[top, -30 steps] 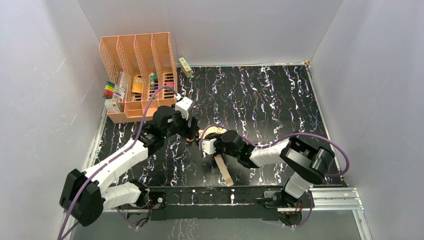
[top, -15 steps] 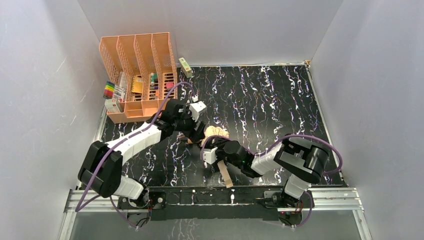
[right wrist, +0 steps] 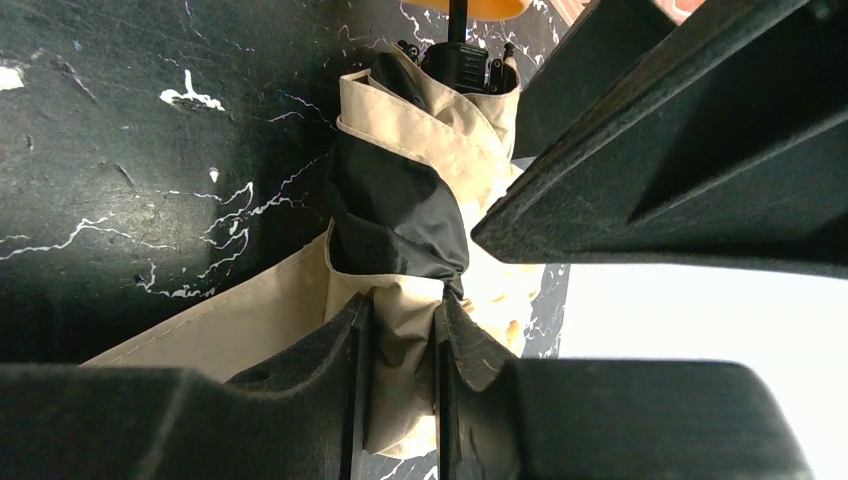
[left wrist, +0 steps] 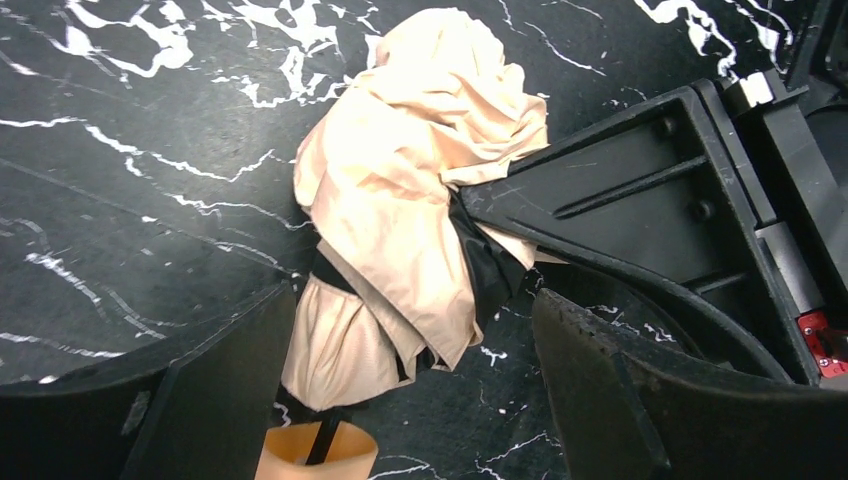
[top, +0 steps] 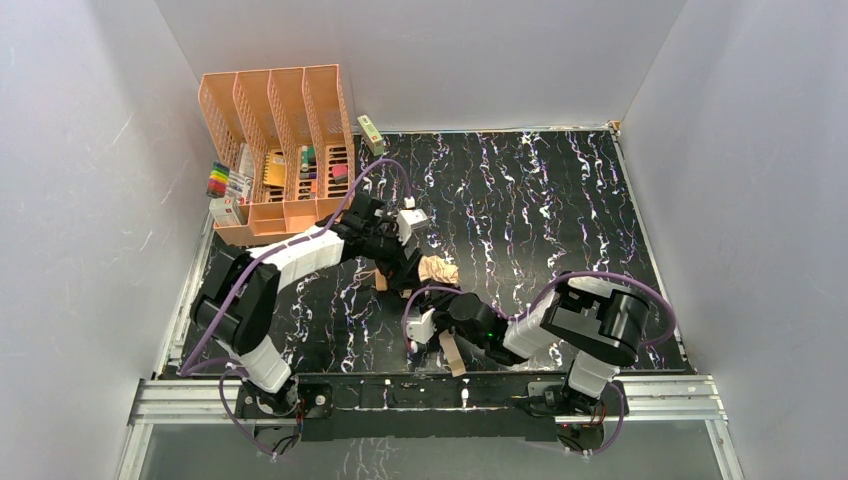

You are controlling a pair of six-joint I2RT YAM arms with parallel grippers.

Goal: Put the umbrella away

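Left gripper: jaws wide apart, straddling the umbrella, which lies dead centre of the top view on the table. The cloth looks soft, light and floppy, so the stiffer ribbed core seems the surer hold. Right gripper is pinched on a fabric fold.

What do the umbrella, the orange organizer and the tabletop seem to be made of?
The umbrella canopy looks like thin fabric, matte peach-tan with a black lining: it creases and bunches. The organizer seems rigid moulded plastic, with slotted walls. The tabletop shows a black marble pattern with white veins; stone or printed sheet, I cannot tell.
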